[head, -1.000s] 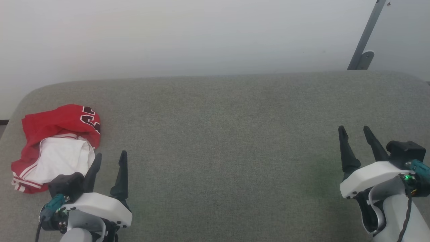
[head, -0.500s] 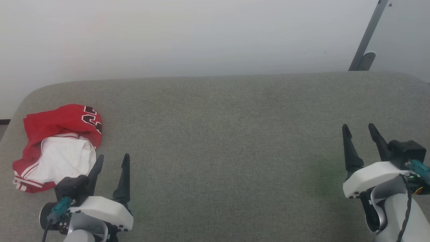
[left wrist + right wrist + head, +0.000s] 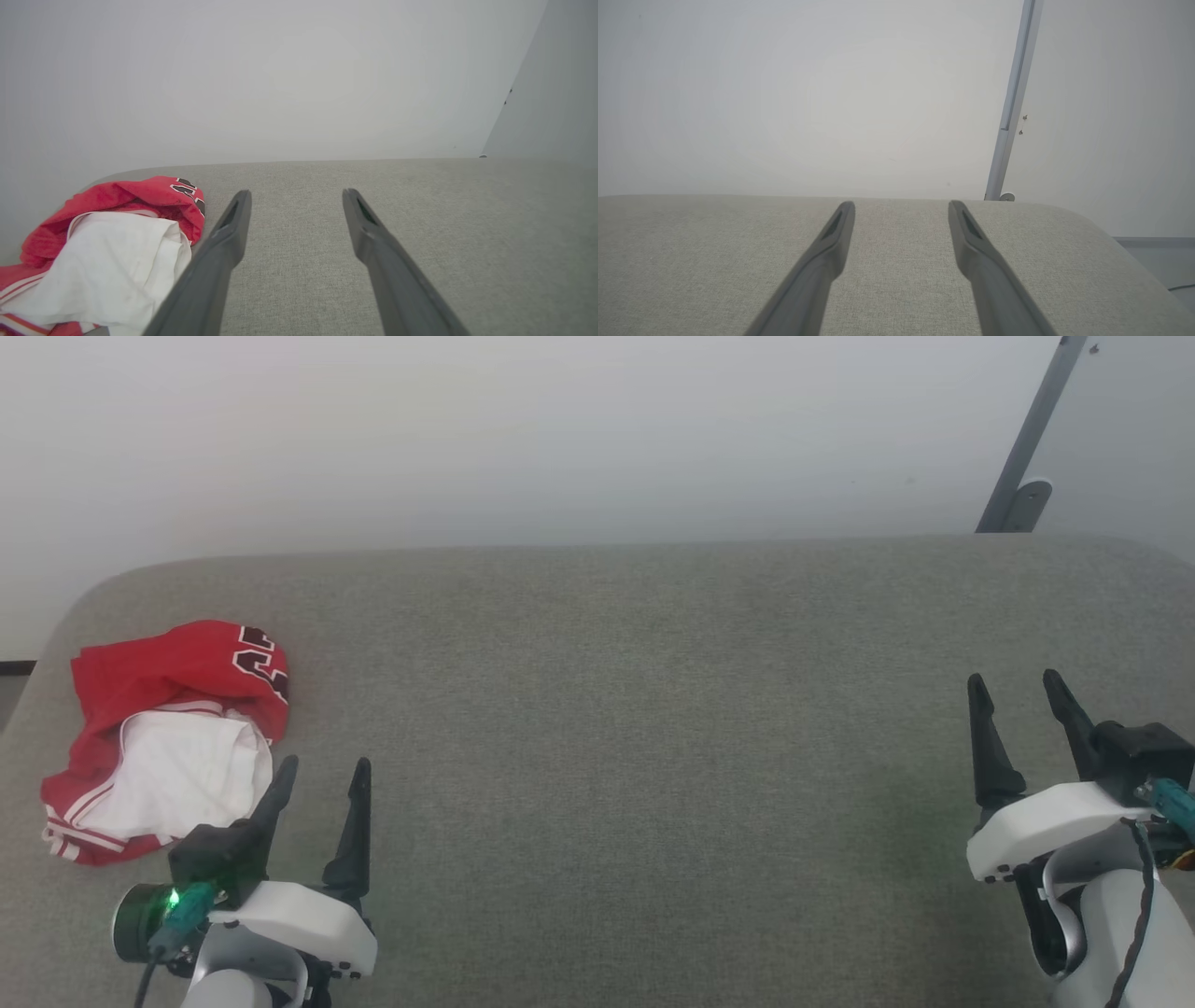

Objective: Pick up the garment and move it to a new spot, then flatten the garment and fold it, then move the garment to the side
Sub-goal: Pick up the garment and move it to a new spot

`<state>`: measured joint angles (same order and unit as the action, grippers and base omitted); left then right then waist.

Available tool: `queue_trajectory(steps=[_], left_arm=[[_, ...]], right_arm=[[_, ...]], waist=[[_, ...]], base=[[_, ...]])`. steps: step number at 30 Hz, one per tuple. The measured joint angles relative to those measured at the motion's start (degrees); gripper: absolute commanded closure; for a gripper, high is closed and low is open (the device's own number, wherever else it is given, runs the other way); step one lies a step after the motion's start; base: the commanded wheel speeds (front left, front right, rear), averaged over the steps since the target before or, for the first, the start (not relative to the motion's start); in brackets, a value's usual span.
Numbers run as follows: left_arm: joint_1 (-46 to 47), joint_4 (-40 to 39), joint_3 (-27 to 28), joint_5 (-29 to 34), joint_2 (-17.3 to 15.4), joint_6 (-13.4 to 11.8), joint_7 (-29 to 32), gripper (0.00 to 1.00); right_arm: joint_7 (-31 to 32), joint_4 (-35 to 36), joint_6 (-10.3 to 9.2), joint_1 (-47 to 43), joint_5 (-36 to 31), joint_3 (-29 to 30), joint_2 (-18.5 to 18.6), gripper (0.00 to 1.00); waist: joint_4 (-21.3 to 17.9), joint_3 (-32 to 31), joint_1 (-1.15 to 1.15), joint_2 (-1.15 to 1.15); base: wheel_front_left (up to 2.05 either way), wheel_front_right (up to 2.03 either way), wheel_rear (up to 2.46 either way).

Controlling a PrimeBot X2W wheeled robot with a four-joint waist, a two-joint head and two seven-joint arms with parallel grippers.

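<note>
The garment (image 3: 168,737), red basketball shorts, lies crumpled at the far left of the grey cushioned surface (image 3: 616,709), white lining turned up and part of a black number showing at its top right. In the left wrist view the garment (image 3: 103,252) sits just left of my fingers. My left gripper (image 3: 325,767) is open, close to the garment's right edge and apart from it, with nothing between its fingers. My right gripper (image 3: 1016,679) is open over bare cushion at the far right, empty. In the wrist views the left gripper (image 3: 294,192) and right gripper (image 3: 901,204) both stand spread.
A pale wall rises behind the cushion. A grey metal bar (image 3: 1032,439) leans against it at the back right, also the metal bar (image 3: 1013,102) in the right wrist view. The cushion's rounded left edge (image 3: 37,653) lies just beyond the garment.
The whole head picture has shifted slightly rightward, so the camera moved. The left gripper has stayed in place and the right gripper has edged a little upward; both stay open.
</note>
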<state>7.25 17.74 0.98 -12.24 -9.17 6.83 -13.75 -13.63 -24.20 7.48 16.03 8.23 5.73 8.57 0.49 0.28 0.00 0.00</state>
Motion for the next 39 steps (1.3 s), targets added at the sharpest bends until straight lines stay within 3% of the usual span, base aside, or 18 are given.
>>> queue_trajectory(steps=[7,13,32,39], left_arm=[[0.94,0.77,0.68,3.96,0.70,-0.02,-0.67,0.00],[1.58,1.45,1.54,7.02,1.88,-1.33,-1.23,0.00],[-0.08,0.96,5.38,6.94,4.65,-4.13,-1.23,0.00],[-3.27,-2.82,9.11,5.20,5.37,-5.86,-1.23,0.00]], right_arm=[[-0.75,0.25,0.00,-0.48,-1.46,-0.34,-0.10,0.00],[-1.33,0.40,0.00,-0.50,-3.28,-2.72,-0.03,0.00],[-1.42,-1.65,0.01,1.32,-0.68,-13.78,-1.04,0.00],[-1.43,-3.18,0.01,4.38,0.52,-20.47,-2.30,0.00]], waist=[[2.42,0.14,0.00,0.00],[6.90,0.59,0.00,0.00],[26.59,1.58,0.00,0.00],[29.76,2.27,0.00,0.00]], base=[[0.00,0.00,0.00],[0.00,0.00,0.00],[0.00,0.00,0.00],[0.00,0.00,0.00]])
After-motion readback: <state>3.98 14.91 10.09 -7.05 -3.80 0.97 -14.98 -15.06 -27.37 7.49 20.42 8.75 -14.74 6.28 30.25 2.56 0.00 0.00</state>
